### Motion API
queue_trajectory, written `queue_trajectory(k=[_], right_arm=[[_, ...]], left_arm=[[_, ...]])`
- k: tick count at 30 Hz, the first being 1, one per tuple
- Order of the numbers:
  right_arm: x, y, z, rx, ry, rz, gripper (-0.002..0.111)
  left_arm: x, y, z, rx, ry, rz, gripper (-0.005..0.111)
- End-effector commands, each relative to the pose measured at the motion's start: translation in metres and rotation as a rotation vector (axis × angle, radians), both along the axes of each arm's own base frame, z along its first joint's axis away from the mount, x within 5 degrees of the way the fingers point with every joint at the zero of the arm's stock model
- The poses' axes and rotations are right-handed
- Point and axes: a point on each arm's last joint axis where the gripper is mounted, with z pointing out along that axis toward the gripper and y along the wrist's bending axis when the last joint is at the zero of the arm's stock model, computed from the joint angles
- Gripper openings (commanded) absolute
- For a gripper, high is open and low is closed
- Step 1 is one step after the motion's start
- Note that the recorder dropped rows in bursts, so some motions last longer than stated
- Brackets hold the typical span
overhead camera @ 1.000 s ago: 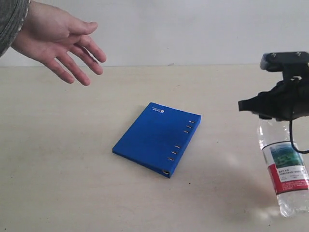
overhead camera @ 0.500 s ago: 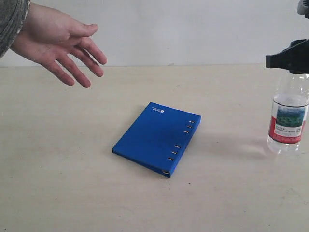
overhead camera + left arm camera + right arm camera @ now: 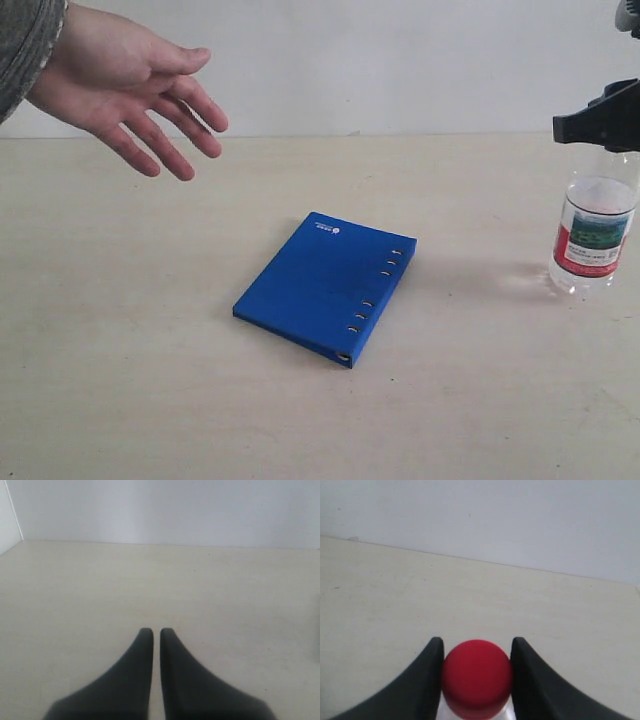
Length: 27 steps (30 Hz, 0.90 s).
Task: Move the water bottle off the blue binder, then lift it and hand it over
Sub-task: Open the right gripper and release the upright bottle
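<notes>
R gripper [image 3: 477,642] clamps red-capped clear crinkled plastic bottle [image 3: 592,238], upright | open hand [image 3: 120,85] far left | L gripper [image 3: 152,631] closed, empty

- Blue binder [image 3: 322,286]: bright blue, small white logo [image 3: 326,230] at one corner.
- Water bottle [image 3: 596,222]: clear plastic; red cap [image 3: 476,677]; label [image 3: 592,245] red, white and green.
- Desk [image 3: 140,360]: pale beige, plain.
- Fingers [image 3: 420,692]: black.

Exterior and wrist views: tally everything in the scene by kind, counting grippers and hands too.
Bottles: 1, the water bottle
Binders: 1, the blue binder
Human hands: 1, the person's hand
Grippers: 2, the left gripper and the right gripper
Total: 5
</notes>
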Motion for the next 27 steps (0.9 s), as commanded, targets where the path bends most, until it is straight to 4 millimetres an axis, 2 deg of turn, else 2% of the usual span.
queue_trajectory(k=[1, 11, 18, 20, 27], right_arm=[[-0.0013, -0.0036, 0.0059, -0.033, -0.027, -0.017, 0.000], [-0.0011, -0.0054, 0.0066, -0.048, -0.035, -0.033, 0.001], [-0.0011, -0.0054, 0.0066, -0.048, -0.035, -0.033, 0.032], [-0.0011, -0.0058, 0.0067, -0.052, -0.036, -0.036, 0.036], [-0.0008, -0.0097, 0.0084, -0.071, -0.053, -0.075, 0.037]], left_arm=[[-0.0001, -0.0005, -0.0012, -0.003, 0.001, -0.007, 0.005], [-0.0001, -0.0005, -0.0012, -0.003, 0.001, -0.007, 0.005], [-0.0001, -0.0005, -0.0012, -0.003, 0.001, -0.007, 0.005], [-0.0001, -0.0005, -0.0012, -0.003, 0.001, -0.007, 0.005], [-0.0001, -0.0005, -0.0012, -0.003, 0.001, -0.007, 0.005]])
